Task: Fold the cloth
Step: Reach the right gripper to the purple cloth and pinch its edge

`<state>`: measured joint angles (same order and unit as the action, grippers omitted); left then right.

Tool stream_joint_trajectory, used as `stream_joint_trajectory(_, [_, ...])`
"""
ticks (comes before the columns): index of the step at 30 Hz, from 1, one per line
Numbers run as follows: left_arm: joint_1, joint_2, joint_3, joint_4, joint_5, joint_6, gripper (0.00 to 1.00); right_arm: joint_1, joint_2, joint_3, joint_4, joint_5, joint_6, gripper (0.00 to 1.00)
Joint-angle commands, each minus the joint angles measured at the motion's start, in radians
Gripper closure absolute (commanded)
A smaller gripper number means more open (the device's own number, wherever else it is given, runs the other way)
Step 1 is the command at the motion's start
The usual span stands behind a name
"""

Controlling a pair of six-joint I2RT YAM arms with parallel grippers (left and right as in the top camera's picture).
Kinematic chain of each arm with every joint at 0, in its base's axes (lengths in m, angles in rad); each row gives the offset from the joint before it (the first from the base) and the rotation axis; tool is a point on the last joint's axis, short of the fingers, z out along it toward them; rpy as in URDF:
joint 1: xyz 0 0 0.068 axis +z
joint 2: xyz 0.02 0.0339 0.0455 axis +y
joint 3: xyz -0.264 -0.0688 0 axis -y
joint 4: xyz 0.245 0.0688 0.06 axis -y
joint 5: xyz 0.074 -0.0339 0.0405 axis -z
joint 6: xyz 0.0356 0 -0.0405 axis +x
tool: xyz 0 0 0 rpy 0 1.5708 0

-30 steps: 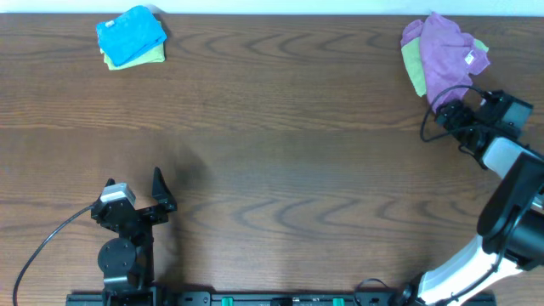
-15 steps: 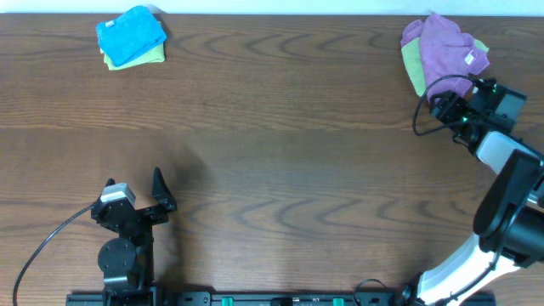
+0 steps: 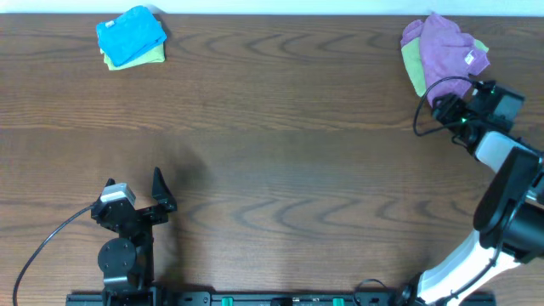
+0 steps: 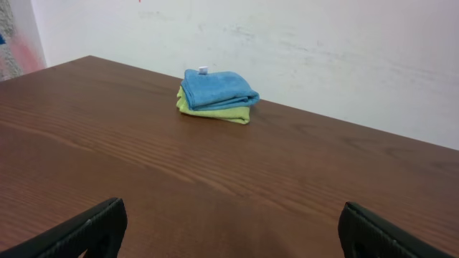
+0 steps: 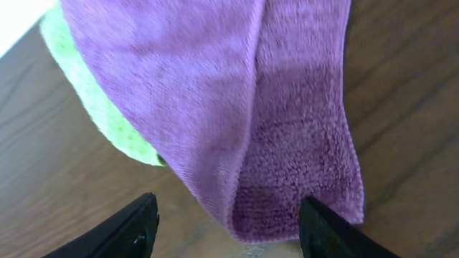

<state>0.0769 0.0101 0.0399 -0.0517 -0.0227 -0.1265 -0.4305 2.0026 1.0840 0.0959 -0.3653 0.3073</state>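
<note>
The purple cloth [image 3: 444,49] lies crumpled at the far right of the table, draped over a lime-green cloth [image 3: 413,66], with a small white tag [image 3: 467,58] showing. My right gripper [image 3: 442,108] is open just at the cloth's near edge. In the right wrist view the purple cloth [image 5: 272,107] hangs between my open fingers [image 5: 229,233], its lower edge reaching down between them. My left gripper [image 3: 136,189] is open and empty near the front left of the table, far from the cloth.
A folded bright blue cloth [image 3: 131,32] sits on a lime-green one [image 3: 150,56] at the far left; it also shows in the left wrist view [image 4: 217,87]. A white wall borders the table's far edge. A black cable loops by the right wrist.
My right gripper has moved up the table toward the purple cloth and now sits at its near edge. The left arm has not moved.
</note>
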Motion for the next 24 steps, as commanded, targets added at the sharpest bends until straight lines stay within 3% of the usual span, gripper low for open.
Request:
stream_joint_trajectory(1, [0.003,-0.006,-0.035,-0.023,-0.002,0.018,0.04,0.008,0.035,0.014,0.019,-0.010,0.012,0.40])
stream_joint_trajectory(4, [0.003,-0.006,-0.035,-0.023,-0.002,0.018,0.05,0.009,0.052,0.014,0.046,-0.013,0.022,0.45])
stream_joint_trajectory(7, [0.003,-0.006,-0.035,-0.023,-0.002,0.018,0.05,0.011,0.063,0.014,0.077,-0.045,0.037,0.58])
stream_joint_trajectory(9, [0.003,-0.006,-0.035,-0.023,-0.002,0.018,0.04,0.013,0.063,0.014,0.085,-0.045,0.045,0.76])
stream_joint_trajectory(13, [0.003,-0.006,-0.035,-0.023,-0.002,0.018,0.04,0.013,0.063,0.015,0.111,-0.070,0.088,0.99])
stream_joint_trajectory(19, [0.003,-0.006,-0.035,-0.023,-0.002,0.018,0.05,0.013,0.063,0.058,0.135,-0.192,0.116,0.99])
stream_joint_trajectory(24, [0.003,-0.006,-0.035,-0.023,-0.002,0.018,0.05,0.014,0.062,0.174,0.055,-0.350,0.116,0.99])
